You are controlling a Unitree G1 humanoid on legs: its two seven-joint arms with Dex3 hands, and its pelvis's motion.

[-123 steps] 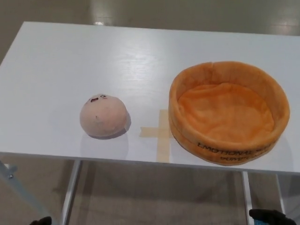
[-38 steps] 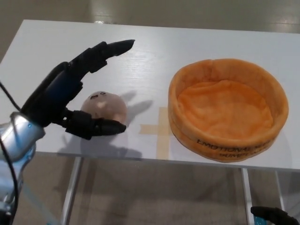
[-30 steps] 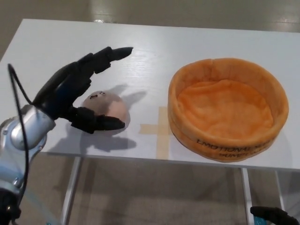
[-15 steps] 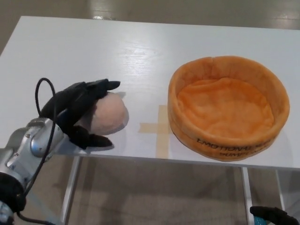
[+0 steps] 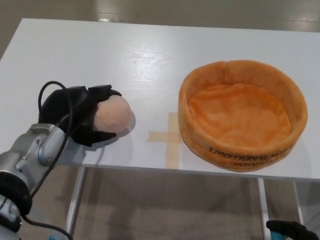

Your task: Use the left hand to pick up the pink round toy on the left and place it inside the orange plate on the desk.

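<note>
Desk: white rectangular desk (image 5: 150, 55), seen from above, carrying everything below.
Plate: round orange plush plate (image 5: 243, 114) with a raised soft rim, on the desk's right side, nothing inside.
Left hand: black left hand (image 5: 75, 114) wrapped around the toy, fingers over its top, thumb beneath.
Toy: pink round plush toy (image 5: 112, 115), on the desk's left part, well apart from the plate.
Tape: tan tape cross (image 5: 170, 137) just beside the plate.
Right hand: black right hand (image 5: 290, 231), only a sliver at the lower right corner; its fingers cannot be made out.

Robot test room or lab rather than a home, bare white tabletop (image 5: 150, 55) on thin metal legs (image 5: 75, 205), tan tape cross (image 5: 170, 137) marking a spot on it, plain glossy beige floor (image 5: 165, 205) beneath and beyond the tabletop
</note>
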